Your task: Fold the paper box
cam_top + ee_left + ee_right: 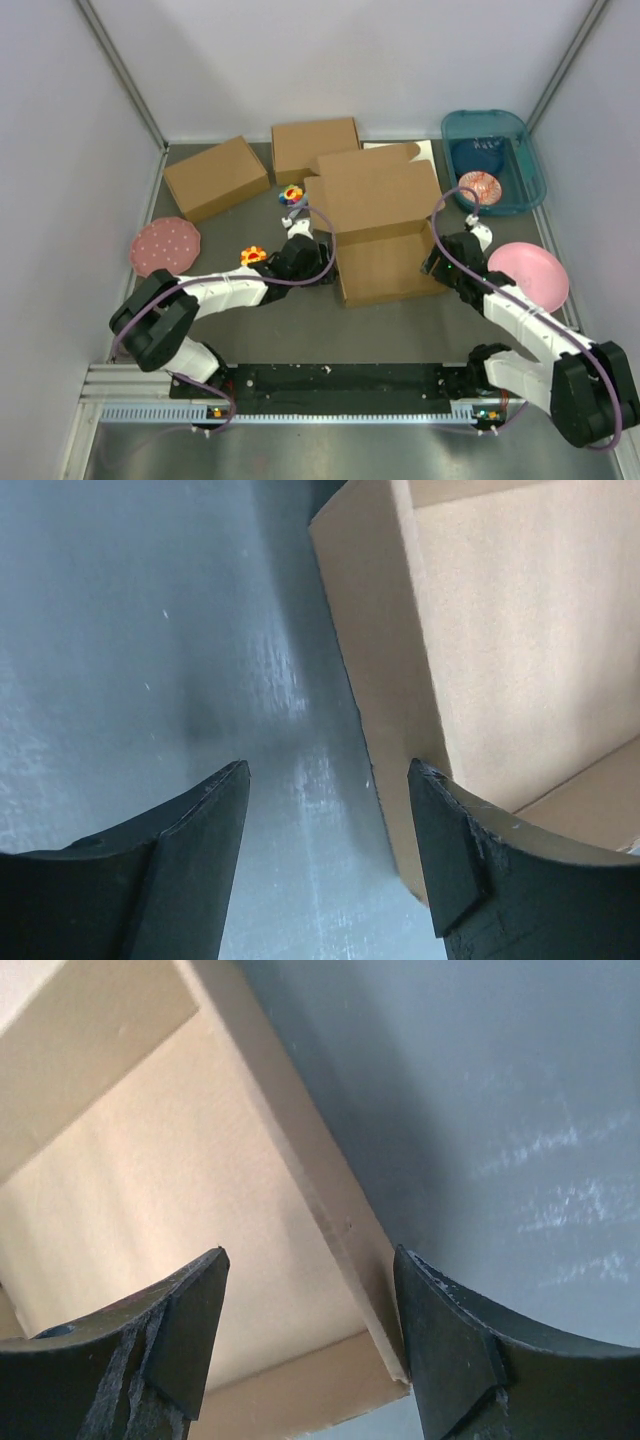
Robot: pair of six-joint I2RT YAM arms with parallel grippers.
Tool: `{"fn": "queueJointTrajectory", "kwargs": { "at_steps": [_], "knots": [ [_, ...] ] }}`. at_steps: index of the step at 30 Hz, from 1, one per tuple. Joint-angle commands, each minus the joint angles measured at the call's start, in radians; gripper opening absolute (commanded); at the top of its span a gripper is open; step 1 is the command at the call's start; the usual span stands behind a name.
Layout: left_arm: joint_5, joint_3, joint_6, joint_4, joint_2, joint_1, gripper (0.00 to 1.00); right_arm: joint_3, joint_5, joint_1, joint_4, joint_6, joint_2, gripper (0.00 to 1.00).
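The paper box (385, 225) is brown corrugated cardboard, a shallow open tray near me with its lid flap raised toward the back. My left gripper (308, 250) is open at the box's left wall (385, 730), which stands just beyond the right fingertip (440, 830). My right gripper (442, 258) is open astride the box's right wall (330, 1210); the left fingertip (195, 1320) is inside the tray and the right one is outside.
Two smaller closed brown boxes (215, 177) (313, 146) stand at the back left. A white sheet (420, 150) lies behind the box. A teal bin (492, 160), a pink plate (530, 275), a spotted pink disc (164, 246) and small colourful toys (291, 195) lie around.
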Motion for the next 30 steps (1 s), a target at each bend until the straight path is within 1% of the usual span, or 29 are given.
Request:
{"fn": "queueJointTrajectory", "kwargs": {
  "at_steps": [1,3,4,5,6,7,9,10,11,12,14,15,17,18,20,22,23,24,28,30],
  "knots": [
    [-0.014,0.076,0.016,-0.012,-0.015,0.026,0.7,-0.039,-0.074,0.025,-0.054,0.053,-0.058,0.68],
    [-0.037,0.08,0.024,-0.062,-0.04,0.027,0.71,-0.028,-0.059,0.025,-0.065,0.036,-0.07,0.69],
    [-0.071,0.079,0.033,-0.075,-0.078,0.027,0.72,-0.022,-0.055,0.025,-0.071,0.032,-0.079,0.7],
    [-0.091,0.079,0.038,-0.122,-0.103,0.027,0.72,-0.004,-0.051,0.025,-0.086,0.024,-0.084,0.7],
    [-0.12,0.076,0.042,-0.151,-0.13,0.027,0.75,0.007,-0.051,0.025,-0.097,0.022,-0.09,0.72],
    [-0.176,0.071,0.049,-0.212,-0.193,0.029,0.76,0.018,-0.05,0.025,-0.107,0.019,-0.11,0.72],
    [-0.25,0.058,0.055,-0.266,-0.268,0.031,0.8,0.057,-0.039,0.025,-0.137,0.008,-0.131,0.74],
    [-0.323,0.051,0.055,-0.312,-0.335,0.035,0.82,0.071,-0.036,0.025,-0.146,0.001,-0.147,0.75],
    [-0.35,0.045,0.055,-0.329,-0.369,0.043,0.82,0.103,-0.03,0.025,-0.169,-0.01,-0.157,0.75],
    [-0.375,0.036,0.055,-0.352,-0.43,0.064,0.83,0.12,-0.028,0.025,-0.176,-0.018,-0.162,0.76],
    [-0.422,0.036,0.049,-0.418,-0.474,0.099,0.83,0.156,-0.025,0.025,-0.192,-0.04,-0.18,0.76],
    [-0.425,0.04,0.047,-0.438,-0.495,0.154,0.84,0.165,-0.022,0.025,-0.201,-0.045,-0.185,0.76],
    [-0.435,0.047,0.043,-0.498,-0.496,0.213,0.84,0.174,-0.024,0.025,-0.207,-0.06,-0.205,0.76],
    [-0.436,0.054,0.039,-0.515,-0.485,0.265,0.83,0.174,-0.025,0.023,-0.21,-0.065,-0.213,0.76],
    [-0.429,0.053,0.043,-0.53,-0.465,0.311,0.83,0.165,-0.036,0.025,-0.209,-0.073,-0.23,0.76],
    [-0.39,0.036,0.03,-0.517,-0.43,0.378,0.82,0.156,-0.044,0.023,-0.206,-0.076,-0.256,0.76],
    [-0.358,0.03,0.026,-0.505,-0.416,0.405,0.8,0.142,-0.054,0.025,-0.2,-0.073,-0.262,0.76],
    [-0.293,0.01,0.018,-0.466,-0.394,0.447,0.79,0.136,-0.062,0.025,-0.19,-0.073,-0.276,0.76],
    [-0.252,-0.01,0.013,-0.403,-0.339,0.472,0.76,0.104,-0.082,0.025,-0.164,-0.076,-0.303,0.76],
    [-0.254,0.002,0.015,-0.399,-0.292,0.477,0.78,0.097,-0.085,0.025,-0.164,-0.084,-0.311,0.76]
  ]
}}
